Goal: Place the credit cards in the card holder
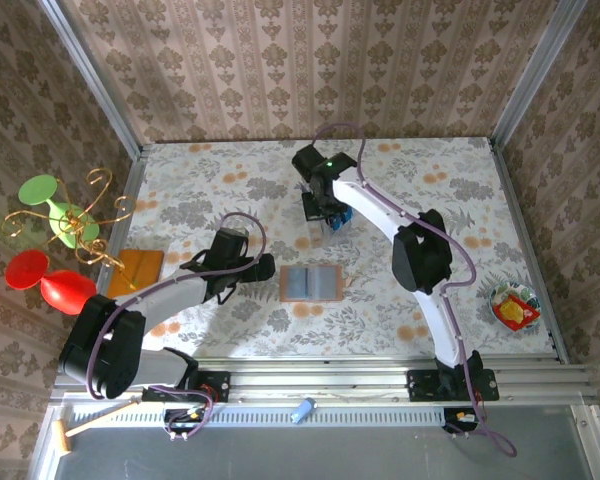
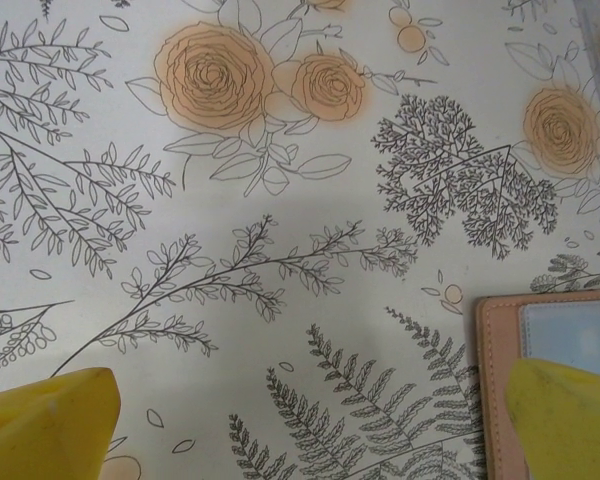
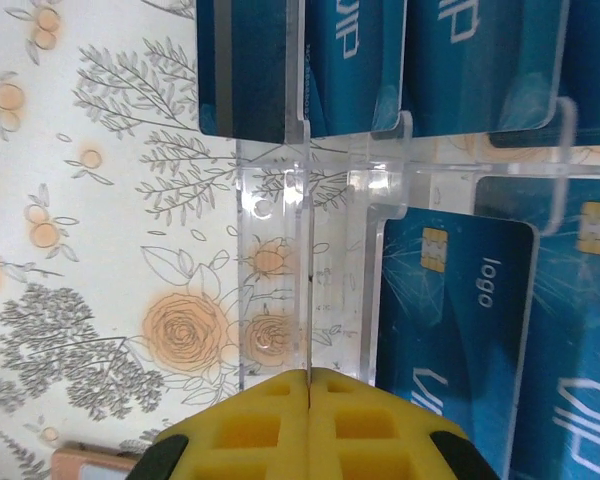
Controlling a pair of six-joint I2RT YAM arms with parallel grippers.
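The tan card holder (image 1: 311, 283) lies open on the flowered cloth, grey inside facing up; in the left wrist view its corner (image 2: 495, 370) sits at the lower right. My left gripper (image 2: 310, 435) hovers open just left of it, one yellow finger (image 2: 565, 415) over its edge. My right gripper (image 1: 330, 216) is down at the clear plastic rack (image 3: 270, 200), which holds several blue credit cards (image 3: 450, 330). In the right wrist view the yellow jaws (image 3: 308, 385) are shut on the thin edge of one card (image 3: 307, 290), seen edge-on.
A flat orange-brown square (image 1: 137, 270) lies at the left edge, beside a gold wire stand with green and red pieces (image 1: 55, 225). A small bowl (image 1: 513, 305) sits at the right edge. A blue item (image 1: 302, 410) rests on the front rail.
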